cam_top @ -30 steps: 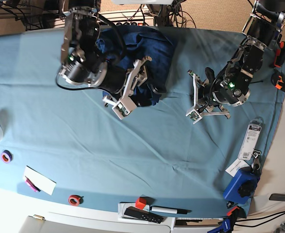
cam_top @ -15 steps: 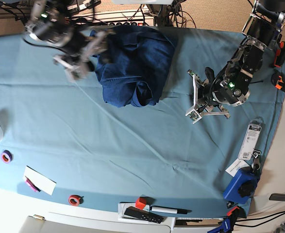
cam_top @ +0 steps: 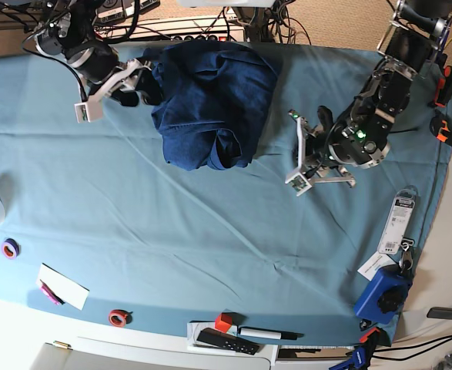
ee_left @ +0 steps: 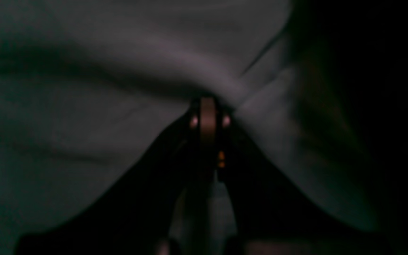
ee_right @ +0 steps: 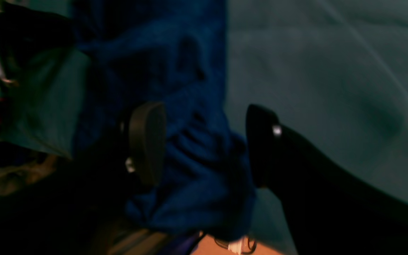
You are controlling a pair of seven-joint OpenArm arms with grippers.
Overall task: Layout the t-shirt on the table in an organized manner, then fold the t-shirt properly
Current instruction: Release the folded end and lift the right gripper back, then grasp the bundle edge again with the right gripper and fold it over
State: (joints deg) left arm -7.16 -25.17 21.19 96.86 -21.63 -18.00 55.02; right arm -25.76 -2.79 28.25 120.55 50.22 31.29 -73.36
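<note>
on the left of the base view my right arm reaches along the far edge, my right gripper (cam_top: 118, 86) beside the upper-left edge of the t-shirt (cam_top: 214, 104). its wrist camera shows my fingers (ee_right: 146, 141) spread apart with rumpled blue fabric in the gap between them; released, not clamping anything that i can make out.

the t-shirt lies crumpled in a dark navy heap at the far middle of the table (cam_top: 210, 231), bunched and folded over itself, not spread flat.

to the right my left arm bends down from the far right corner, my left gripper (cam_top: 301, 154) low over the teal cloth, apart from the shirt. its wrist view is dark: the jaws meet at a narrow tip (ee_left: 207, 117) above the cloth, so clenched, but holding nothing.

the teal cover shows faint creases. along the near edge sit a red tape roll (cam_top: 118, 317), a white card (cam_top: 62, 285), a marker (cam_top: 268, 334) and a blue tool (cam_top: 381, 294).
</note>
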